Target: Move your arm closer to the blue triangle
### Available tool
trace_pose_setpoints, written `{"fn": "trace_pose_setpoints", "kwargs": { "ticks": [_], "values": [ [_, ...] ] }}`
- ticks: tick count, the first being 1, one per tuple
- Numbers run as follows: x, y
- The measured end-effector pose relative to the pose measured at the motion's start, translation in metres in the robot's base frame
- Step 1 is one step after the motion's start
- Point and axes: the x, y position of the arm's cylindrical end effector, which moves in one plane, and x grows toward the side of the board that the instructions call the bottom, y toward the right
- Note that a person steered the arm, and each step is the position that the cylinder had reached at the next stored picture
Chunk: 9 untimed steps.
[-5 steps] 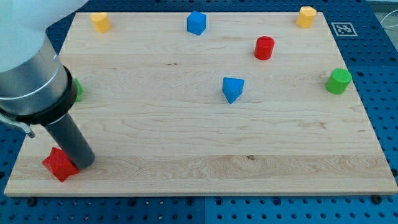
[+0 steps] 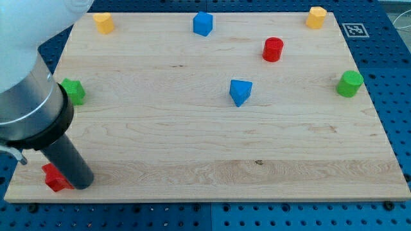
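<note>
The blue triangle (image 2: 240, 92) lies near the middle of the wooden board (image 2: 212, 141). My tip (image 2: 83, 183) is at the board's bottom left corner, far to the left and below the blue triangle. It touches the right side of a red block (image 2: 54, 178), which the rod partly hides.
A green block (image 2: 74, 92) sits at the left edge, a yellow block (image 2: 103, 22) at the top left, a blue cube (image 2: 203, 24) at the top middle, a red cylinder (image 2: 273, 49), a yellow block (image 2: 316, 17) at the top right, and a green cylinder (image 2: 350, 84) at the right edge.
My tip has moved down and slightly left, away from the blue triangle. The red block has slid down and left with it. The green block at the left edge shows more.
</note>
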Motion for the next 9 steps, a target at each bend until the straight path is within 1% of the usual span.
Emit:
{"fn": "trace_pose_setpoints", "kwargs": {
  "ticks": [1, 2, 3, 4, 5, 6, 7, 8, 9],
  "values": [
    [0.002, 0.000],
    [-0.006, 0.018],
    [-0.033, 0.034],
    [-0.071, 0.054],
    [-0.124, 0.081],
    [-0.181, 0.123],
    [-0.211, 0.185],
    [-0.198, 0.230],
    [-0.178, 0.243]
  ]
}}
